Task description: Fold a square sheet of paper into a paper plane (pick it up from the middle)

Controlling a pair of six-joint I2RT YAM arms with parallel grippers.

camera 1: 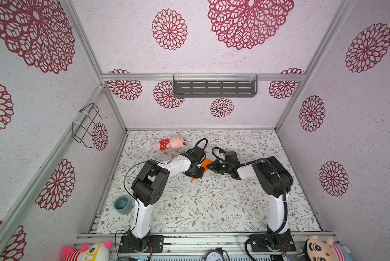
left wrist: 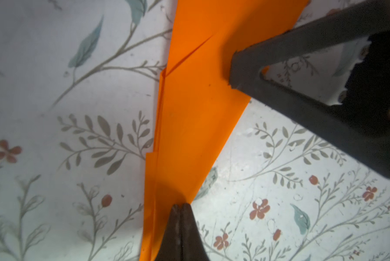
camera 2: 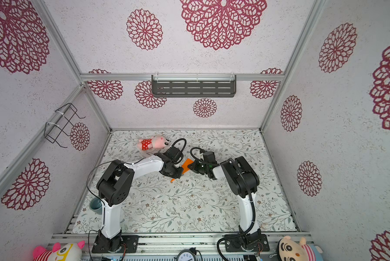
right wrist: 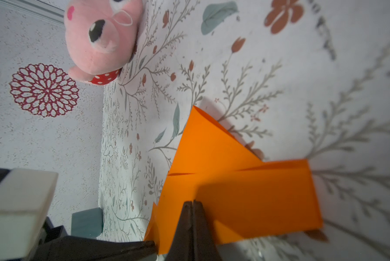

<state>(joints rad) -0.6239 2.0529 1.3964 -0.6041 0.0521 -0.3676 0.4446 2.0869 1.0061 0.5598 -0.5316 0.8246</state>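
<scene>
The paper plane [left wrist: 196,113] is bright orange paper folded into a narrow tapering dart with layered creases. It lies mid-table between the two arms in both top views [camera 1: 206,163] [camera 2: 186,163]. My left gripper [left wrist: 180,205] is shut, its tips resting on the dart's narrow end. My right gripper [right wrist: 192,201] is also shut, its tips resting on the wide end [right wrist: 246,196], where one flap [right wrist: 203,140] stands up off the table. In the left wrist view the right gripper's fingers [left wrist: 257,67] lie across the paper's edge. The arms hide most of the paper from above.
A pink plush toy [camera 1: 172,142] with red dotted shorts lies behind the left wrist near the back wall. A grey-blue cup [camera 1: 122,204] stands by the left arm at the table's left edge. Plush toys [camera 1: 87,252] and a clock [camera 1: 214,256] sit along the front rail.
</scene>
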